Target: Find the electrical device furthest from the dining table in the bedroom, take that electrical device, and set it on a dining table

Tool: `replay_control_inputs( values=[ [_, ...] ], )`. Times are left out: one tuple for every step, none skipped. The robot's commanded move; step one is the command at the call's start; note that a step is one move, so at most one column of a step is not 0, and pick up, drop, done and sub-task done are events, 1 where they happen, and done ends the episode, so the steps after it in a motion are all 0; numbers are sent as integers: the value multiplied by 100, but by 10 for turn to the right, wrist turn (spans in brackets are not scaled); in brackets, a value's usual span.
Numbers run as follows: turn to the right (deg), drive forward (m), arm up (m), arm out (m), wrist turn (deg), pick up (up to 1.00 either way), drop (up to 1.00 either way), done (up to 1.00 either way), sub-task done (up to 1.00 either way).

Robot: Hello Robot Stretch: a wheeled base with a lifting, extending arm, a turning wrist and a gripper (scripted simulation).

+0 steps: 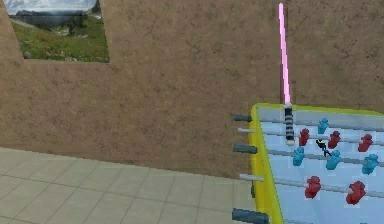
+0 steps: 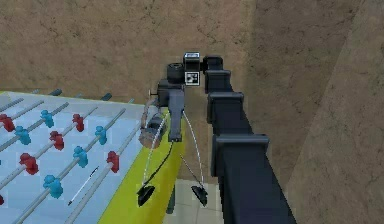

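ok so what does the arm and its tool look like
The arm is a dark square bar of stepped segments. At its end sit two small white squares with black marks. The tool has a dark grey body and two thin fingers with dark tips.

We face a wall (image 1: 180,90): picture (image 1: 60,30) upper left, floor (image 1: 90,185) lower left, game table (image 1: 262,150) lower right, a rod (image 1: 285,60) upright at its far edge. Arm side view: table lower left, arm (image 2: 240,150) right of it, gripper (image 2: 172,192) at its rim.
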Motion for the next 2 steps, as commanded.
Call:
replay_control_inputs(
  values=[
    [0, 0, 0, 0, 450, 0, 0, 0, 0],
    [0, 0, 0, 0, 450, 0, 0, 0, 0]
  ],
)
